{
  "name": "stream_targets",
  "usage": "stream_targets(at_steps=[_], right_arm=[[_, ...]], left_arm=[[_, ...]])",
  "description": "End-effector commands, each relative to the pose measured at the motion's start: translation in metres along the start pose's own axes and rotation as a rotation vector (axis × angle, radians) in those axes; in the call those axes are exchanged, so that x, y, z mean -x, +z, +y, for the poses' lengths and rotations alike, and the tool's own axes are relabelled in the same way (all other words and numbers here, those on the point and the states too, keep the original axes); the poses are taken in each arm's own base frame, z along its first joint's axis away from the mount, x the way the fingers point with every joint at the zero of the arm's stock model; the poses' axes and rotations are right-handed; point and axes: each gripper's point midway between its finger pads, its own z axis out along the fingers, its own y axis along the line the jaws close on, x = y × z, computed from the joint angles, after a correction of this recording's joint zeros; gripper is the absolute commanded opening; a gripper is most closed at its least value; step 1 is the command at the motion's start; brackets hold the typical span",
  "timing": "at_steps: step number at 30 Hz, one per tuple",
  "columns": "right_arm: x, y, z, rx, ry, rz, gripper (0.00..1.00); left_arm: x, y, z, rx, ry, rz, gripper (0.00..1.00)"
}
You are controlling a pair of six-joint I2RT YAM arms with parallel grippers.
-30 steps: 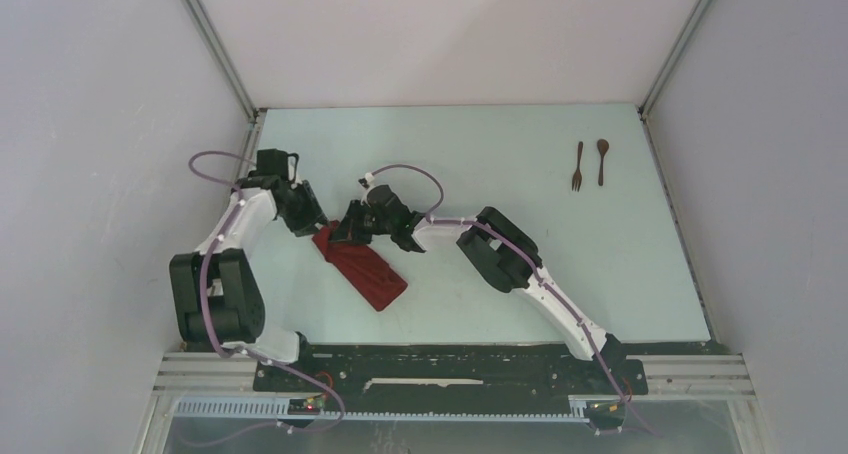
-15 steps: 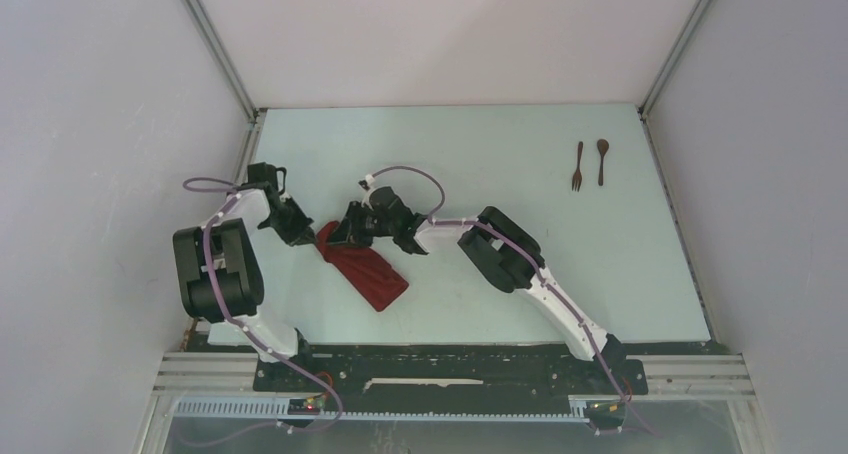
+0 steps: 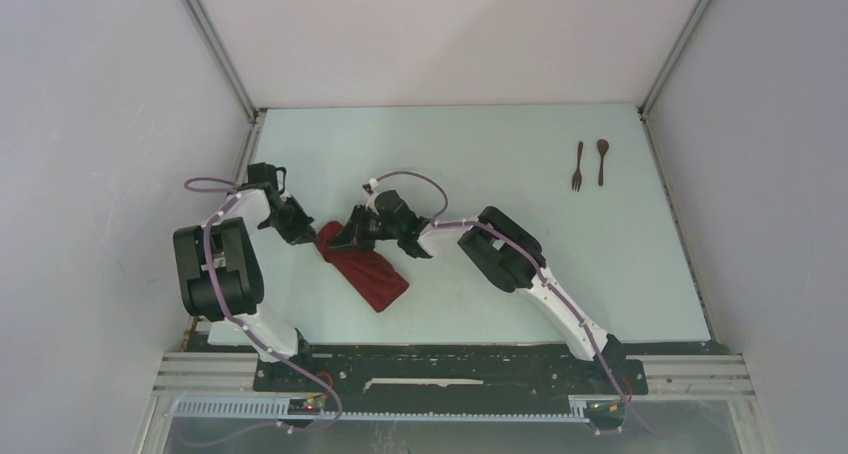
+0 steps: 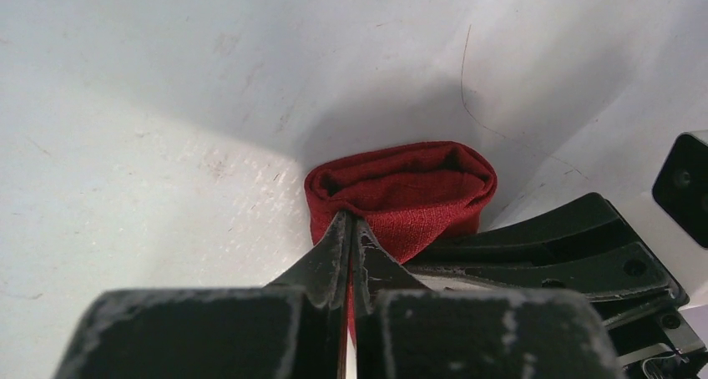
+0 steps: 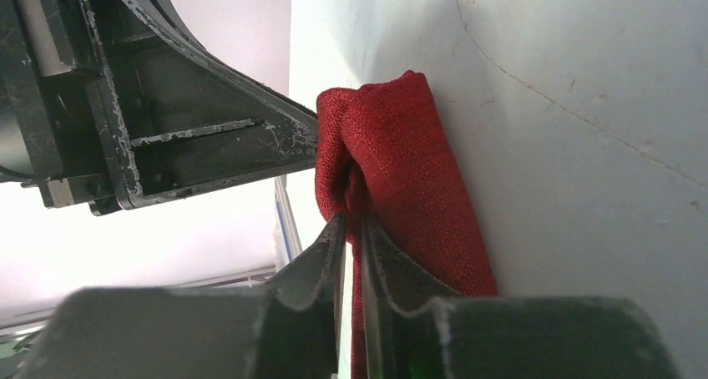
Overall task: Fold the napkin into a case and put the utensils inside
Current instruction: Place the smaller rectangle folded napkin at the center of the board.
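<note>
Napkin (image 3: 368, 274) folded into a narrow dark red oblong, lying diagonally left of centre, upper end rolled, left gripper (image 4: 350, 225) pinched shut on that end's edge, right gripper (image 5: 351, 222) clamped on a fold beside it

dark red folded napkin (image 3: 372, 276), fork (image 3: 577, 166) beside spoon (image 3: 602, 161), well apart

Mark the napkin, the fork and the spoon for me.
napkin (image 3: 372, 274), top view, middle of the folded cloth.
fork (image 3: 578, 166), top view, middle of its handle.
spoon (image 3: 602, 164), top view, middle of its handle.
</note>
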Motion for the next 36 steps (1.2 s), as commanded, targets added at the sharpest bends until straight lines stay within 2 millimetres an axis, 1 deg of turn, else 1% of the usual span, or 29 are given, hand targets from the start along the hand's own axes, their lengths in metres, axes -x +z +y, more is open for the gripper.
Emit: stream_targets(at_steps=[1,3,6,8,10,13,15,16,18,20,23,27,30,33,34,36], right_arm=[[-0.014,0.001,-0.004,-0.003,0.047,0.056,0.14],[-0.014,0.003,-0.006,-0.005,0.054,0.061,0.04],[-0.015,0.007,-0.007,-0.01,0.047,0.065,0.05],[-0.015,0.01,-0.009,-0.027,0.042,0.065,0.0],[-0.014,0.013,-0.013,-0.051,0.04,0.065,0.0],[-0.014,0.017,-0.018,-0.074,0.04,0.064,0.0],[-0.013,0.017,-0.022,-0.1,0.036,0.053,0.0],[-0.013,0.018,-0.023,-0.102,0.037,0.052,0.0],[-0.012,0.018,-0.026,-0.11,0.038,0.05,0.0],[-0.013,0.018,-0.026,-0.114,0.028,0.049,0.0],[-0.014,0.017,-0.027,-0.129,0.011,0.049,0.0],[-0.015,0.017,-0.024,-0.135,-0.01,0.048,0.0],[-0.017,0.016,-0.021,-0.141,-0.035,0.048,0.0],[-0.016,0.01,-0.016,-0.155,-0.078,0.05,0.0],[-0.015,0.007,-0.012,-0.157,-0.092,0.053,0.0],[-0.012,-0.003,0.003,-0.154,-0.142,0.066,0.0]], left_arm=[[-0.004,0.002,-0.005,-0.038,-0.007,0.012,0.01],[-0.006,0.001,-0.006,-0.046,-0.007,0.018,0.01],[-0.007,-0.001,-0.007,-0.05,-0.005,0.016,0.02],[-0.007,-0.005,-0.009,-0.056,-0.001,0.006,0.03],[-0.009,-0.012,-0.009,-0.056,0.006,-0.003,0.05],[-0.011,-0.022,-0.006,-0.045,0.017,-0.021,0.13],[-0.013,-0.028,-0.007,-0.054,0.014,-0.03,0.15],[-0.014,-0.029,-0.009,-0.06,0.01,-0.029,0.15],[-0.012,-0.029,-0.014,-0.085,0.006,-0.029,0.1],[-0.01,-0.026,-0.017,-0.094,-0.004,-0.019,0.05],[-0.01,-0.014,-0.023,-0.121,-0.013,0.024,0.03],[-0.011,0.001,-0.032,-0.15,-0.009,0.066,0.01],[-0.011,0.013,-0.022,-0.101,-0.019,0.078,0.0],[-0.017,0.024,-0.009,-0.048,-0.03,0.118,0.0],[-0.02,0.027,-0.007,-0.036,-0.036,0.13,0.0],[-0.022,0.031,0.001,-0.007,-0.051,0.15,0.0]])
